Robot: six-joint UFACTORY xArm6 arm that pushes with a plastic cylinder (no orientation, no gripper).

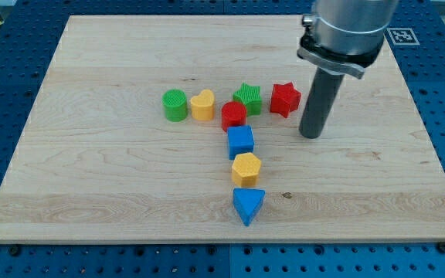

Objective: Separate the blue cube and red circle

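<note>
Separation not begun: blue plastic cube (240, 142) touches red plastic circle (233, 115) mid wooden board (91, 193). My tip (310, 135), no pincer fitted, stands well apart at view's right.

Bright, even light from overhead. Soft short shadows under the blocks (240, 141), falling toward the view's bottom. Mild sheen on the arm's metal collar (346, 35). Board (91, 170) evenly lit, wood grain crisp, no glare. Sharp focus throughout, slight softness at the corners.

Pale wooden board (91, 177), matt; ridged plastic-looking green cylinder (174, 104).
</note>
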